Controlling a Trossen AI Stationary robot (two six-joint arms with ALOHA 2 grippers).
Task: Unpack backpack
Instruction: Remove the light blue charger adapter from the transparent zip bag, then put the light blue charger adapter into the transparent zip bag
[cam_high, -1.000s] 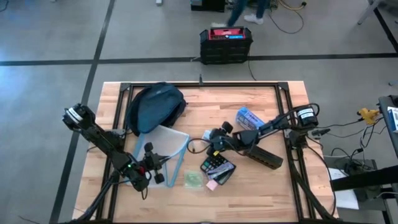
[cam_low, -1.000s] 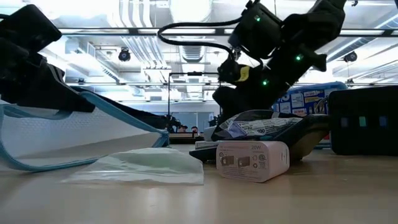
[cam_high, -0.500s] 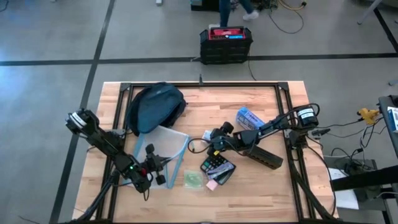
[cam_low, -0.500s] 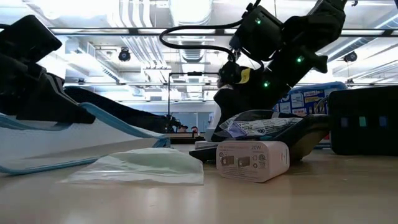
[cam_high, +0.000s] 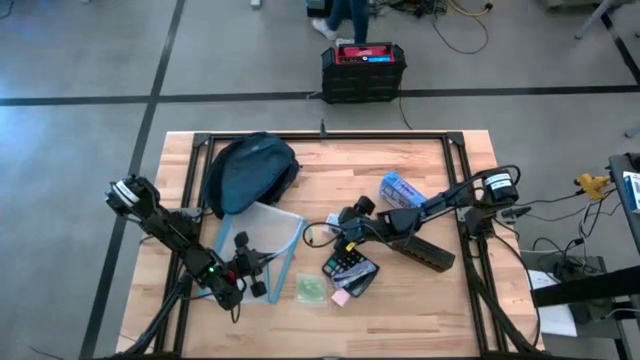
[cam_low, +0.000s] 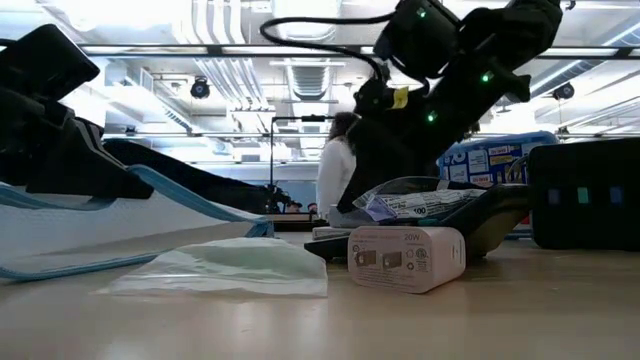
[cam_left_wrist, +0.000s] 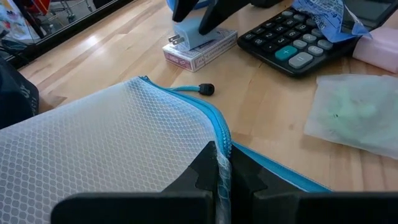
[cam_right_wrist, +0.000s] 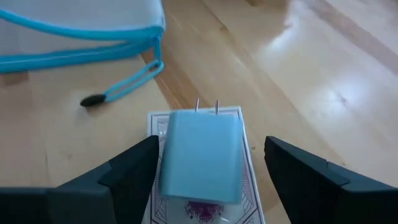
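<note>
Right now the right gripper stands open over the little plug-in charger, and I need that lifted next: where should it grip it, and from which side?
Take the charger across its two flat long sides, at a slant from the right arm's side. It lies flat on the card box, prongs pointing towards the mesh pouch, and the right gripper already straddles it, open, with a finger on each side. Probably just lower and close; avoid the prong end.

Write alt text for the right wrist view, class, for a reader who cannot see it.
The right gripper hangs open over a pale blue plug-in charger lying on a printed card box, its two prongs pointing away. Beyond it on the wooden table lie a mesh pouch and its blue zip cord.
</note>
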